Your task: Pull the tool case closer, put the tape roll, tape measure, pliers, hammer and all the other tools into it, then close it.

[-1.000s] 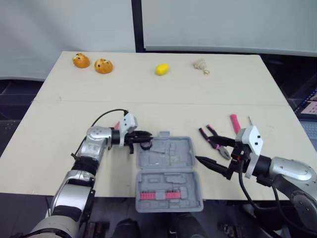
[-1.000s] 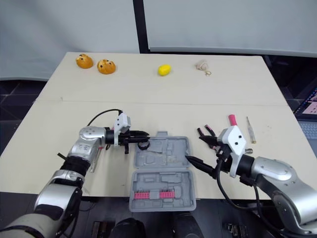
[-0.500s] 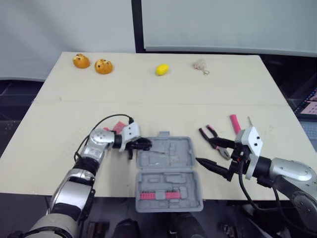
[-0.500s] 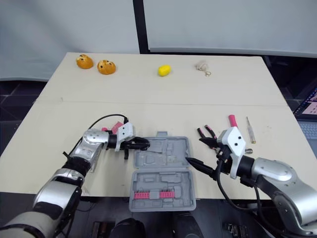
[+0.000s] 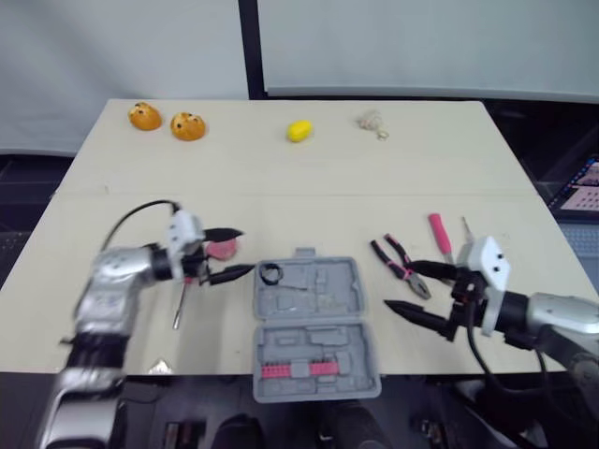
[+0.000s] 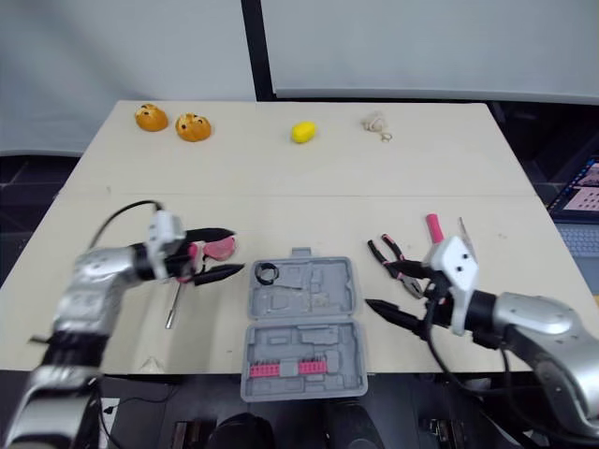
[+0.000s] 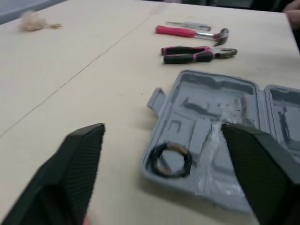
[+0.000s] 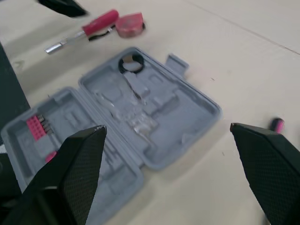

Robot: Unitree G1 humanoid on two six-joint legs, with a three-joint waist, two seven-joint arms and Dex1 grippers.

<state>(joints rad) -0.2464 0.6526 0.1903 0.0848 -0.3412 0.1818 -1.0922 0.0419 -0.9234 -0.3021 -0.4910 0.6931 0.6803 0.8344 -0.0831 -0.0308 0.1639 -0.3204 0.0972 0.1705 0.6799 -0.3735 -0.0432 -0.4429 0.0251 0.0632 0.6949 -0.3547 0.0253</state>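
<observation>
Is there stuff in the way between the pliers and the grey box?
No, nothing visible. The pliers lie just right of the open box, with bare table between them. The open right tool is beside the pliers.

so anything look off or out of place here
Nothing looks spilled or broken. Odd ones out sit along the table's far edge: two orange fruit-like things, a lemon and a pale lump, none of them tools.

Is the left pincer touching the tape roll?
Apart. The left wrist view shows the tape roll lying in the case ahead of the open left pincer, with clear gaps on both sides.
</observation>
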